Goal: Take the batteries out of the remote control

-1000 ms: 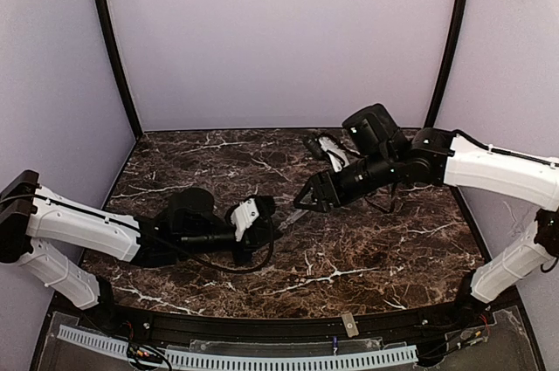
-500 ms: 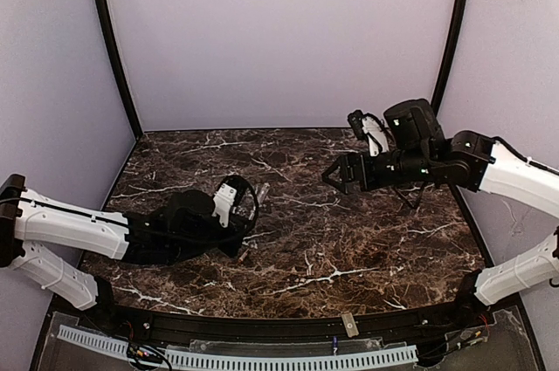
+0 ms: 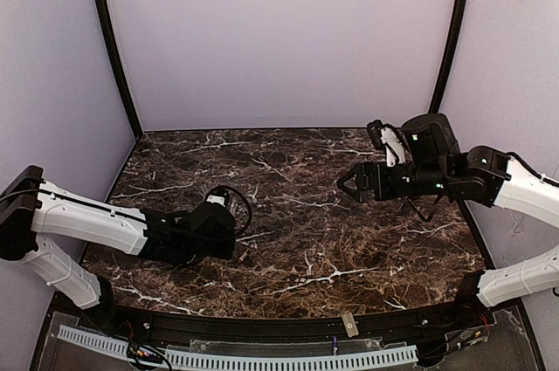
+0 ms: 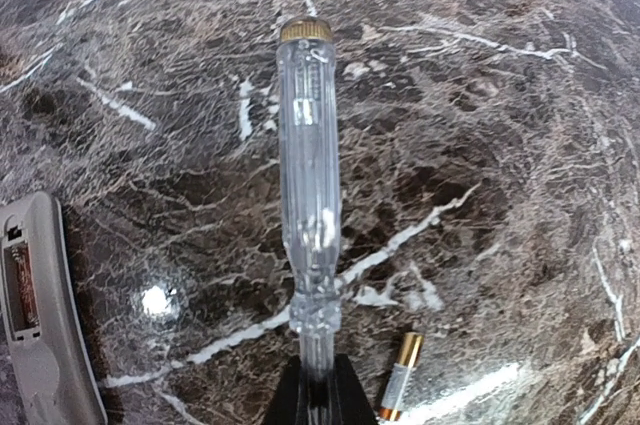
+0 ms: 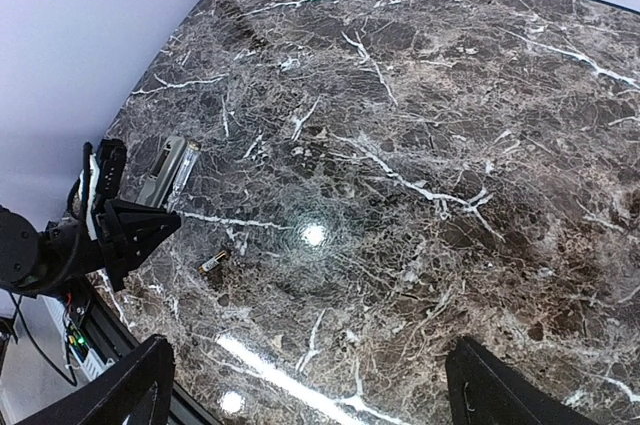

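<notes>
A dark brown marble table (image 3: 297, 257) veined in white sits between pale lilac walls (image 3: 279, 39), seen from above. The left arm (image 3: 96, 227) comes in from eight o'clock and lies low over the stone, with the left gripper (image 3: 229, 233) near the table's middle; it is black on dark, so how its jaws stand cannot be made out. The right arm (image 3: 524, 188) reaches in from three o'clock, with the right gripper (image 3: 347, 186) at two o'clock of centre, jaws parted — well apart from the left one.
</notes>
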{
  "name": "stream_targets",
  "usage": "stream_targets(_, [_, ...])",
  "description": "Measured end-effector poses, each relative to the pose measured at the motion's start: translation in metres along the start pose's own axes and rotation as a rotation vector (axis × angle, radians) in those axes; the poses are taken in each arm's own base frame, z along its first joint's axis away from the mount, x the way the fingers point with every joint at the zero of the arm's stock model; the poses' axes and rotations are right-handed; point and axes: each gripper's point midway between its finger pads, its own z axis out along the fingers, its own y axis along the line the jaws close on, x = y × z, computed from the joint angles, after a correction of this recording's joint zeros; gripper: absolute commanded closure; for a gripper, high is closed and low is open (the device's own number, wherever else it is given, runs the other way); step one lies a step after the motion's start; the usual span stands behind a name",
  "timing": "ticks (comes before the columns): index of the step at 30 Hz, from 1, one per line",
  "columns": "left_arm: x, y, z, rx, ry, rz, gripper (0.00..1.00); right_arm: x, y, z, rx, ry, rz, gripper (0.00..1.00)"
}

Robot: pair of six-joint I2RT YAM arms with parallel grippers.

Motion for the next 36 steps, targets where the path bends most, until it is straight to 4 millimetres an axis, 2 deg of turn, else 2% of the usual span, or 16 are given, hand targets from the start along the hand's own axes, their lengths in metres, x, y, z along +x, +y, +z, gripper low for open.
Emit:
stream_targets(7, [0.017,0.021,0.017,-0.083,0.084,-0.091,1.0,0.001,-0.003,-0.013,-0.011,-0.031,0.043,0.06])
stream_targets(11, [0.026,0.027,0.026,-0.106,0.131,-0.117,0.98,0.004,-0.005,-0.021,-0.024,-0.051,0.074,0.06])
stream_targets(19, [0.03,0.03,0.029,-0.112,0.156,-0.147,0.9,0.014,-0.01,-0.033,-0.04,-0.074,0.108,0.05])
stream_targets(21, [0.031,0.03,0.03,-0.114,0.16,-0.149,0.86,0.014,-0.011,-0.034,-0.042,-0.077,0.111,0.05])
stream_targets(27, [0.035,0.032,0.031,-0.123,0.172,-0.144,0.66,0.016,-0.012,-0.036,-0.044,-0.08,0.117,0.05])
stream_targets(31, [0.035,0.032,0.031,-0.126,0.175,-0.136,0.55,0.017,-0.012,-0.036,-0.044,-0.08,0.119,0.05])
stream_targets(34, [0.03,0.031,0.03,-0.128,0.168,-0.12,0.47,0.016,-0.013,-0.036,-0.04,-0.082,0.119,0.05])
stream_targets(36, [0.02,0.029,0.027,-0.121,0.149,-0.099,0.37,0.016,-0.014,-0.036,-0.033,-0.086,0.115,0.05])
